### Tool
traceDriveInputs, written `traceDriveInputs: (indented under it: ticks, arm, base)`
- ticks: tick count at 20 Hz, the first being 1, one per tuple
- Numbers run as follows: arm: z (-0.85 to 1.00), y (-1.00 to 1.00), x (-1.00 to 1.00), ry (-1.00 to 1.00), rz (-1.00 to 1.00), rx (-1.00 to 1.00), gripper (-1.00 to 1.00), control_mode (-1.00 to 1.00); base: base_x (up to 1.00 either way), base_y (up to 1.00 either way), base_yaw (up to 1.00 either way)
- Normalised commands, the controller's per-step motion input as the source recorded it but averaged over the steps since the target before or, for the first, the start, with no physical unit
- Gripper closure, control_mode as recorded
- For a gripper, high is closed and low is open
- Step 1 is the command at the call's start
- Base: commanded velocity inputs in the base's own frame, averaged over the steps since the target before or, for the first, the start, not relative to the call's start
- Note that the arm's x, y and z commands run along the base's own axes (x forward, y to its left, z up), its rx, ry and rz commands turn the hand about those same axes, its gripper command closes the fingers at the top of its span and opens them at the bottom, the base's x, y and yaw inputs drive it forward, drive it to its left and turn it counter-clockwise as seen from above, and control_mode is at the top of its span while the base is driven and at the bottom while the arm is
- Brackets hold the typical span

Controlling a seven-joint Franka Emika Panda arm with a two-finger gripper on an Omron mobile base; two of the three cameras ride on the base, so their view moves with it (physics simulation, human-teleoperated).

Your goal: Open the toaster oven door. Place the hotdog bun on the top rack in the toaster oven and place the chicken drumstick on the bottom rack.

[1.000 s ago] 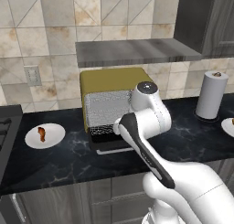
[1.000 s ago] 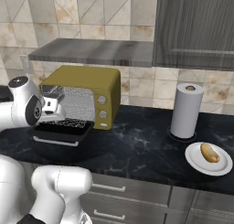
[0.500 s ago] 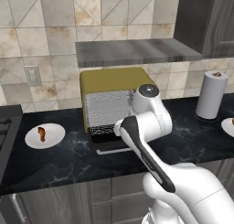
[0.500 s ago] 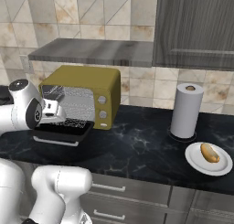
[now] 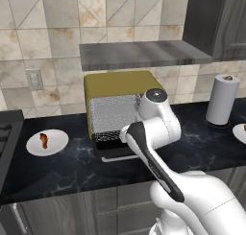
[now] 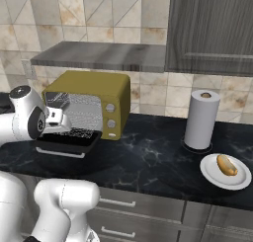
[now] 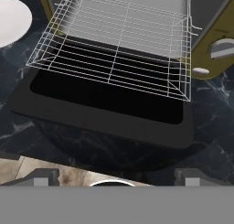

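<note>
Door (image 7: 105,113) is down flat in front of the oven (image 6: 94,88), handle (image 5: 122,158) on the near edge; wire rack (image 7: 114,63) visible w/ mesh interior open. Gripper (image 7: 114,176) hovers just above/near the door's front edge, fingers (image 7: 43,176) wide apart, holding nothing. Judged: door step done, both food items not yet picked. Drumstick (image 5: 43,139) sits on a white plate (image 5: 57,147) left of oven, well apart from it; bun (image 6: 226,164) on a second plate (image 6: 210,174) far right, beyond the paper towel roll (image 6: 200,120). Risks from here: (1) arm has to swing wide to either plate w/ door sticking out toward it, so elbow or hand could clip the door and bump it part shut; (2) bun is rounded, prob. soft, could roll or squash if pinched off-centre; (3) drumstick tapers, so a grip at the narrow end may let it pivot/slip; (4) mixing racks: bun goes top, drumstick bottom, and clearance btw racks looks tight, so a held item could snag the wire. Counts: 1 oven, 1 door, 2 knobs (image 6: 109,107), 2 plates, 1 bun, 1 drumstick, 1 towel roll.
</note>
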Motion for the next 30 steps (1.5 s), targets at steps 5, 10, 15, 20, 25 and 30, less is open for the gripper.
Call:
traceDriveInputs:
  ticks: [5, 10, 15, 20, 25, 30]
  arm:
    - [0.00, 0.00, 0.00, 0.00, 0.00, 0.00, -1.00, 1.00]
    - [0.00, 0.00, 0.00, 0.00, 0.00, 0.00, -1.00, 1.00]
    - [0.00, 0.00, 0.00, 0.00, 0.00, 0.00, -1.00, 1.00]
    - [0.00, 0.00, 0.00, 0.00, 0.00, 0.00, -1.00, 1.00]
    - [0.00, 0.00, 0.00, 0.00, 0.00, 0.00, -1.00, 1.00]
    - [0.00, 0.00, 0.00, 0.00, 0.00, 0.00, -1.00, 1.00]
  base:
    - [0.00, 0.00, 0.00]
    - [0.00, 0.00, 0.00]
    - [-0.07, 0.00, 0.00]
    - [-0.44, 0.17, 0.00]
    - [-0.25, 0.52, -0.03]
    - [0.00, 0.75, -0.07]
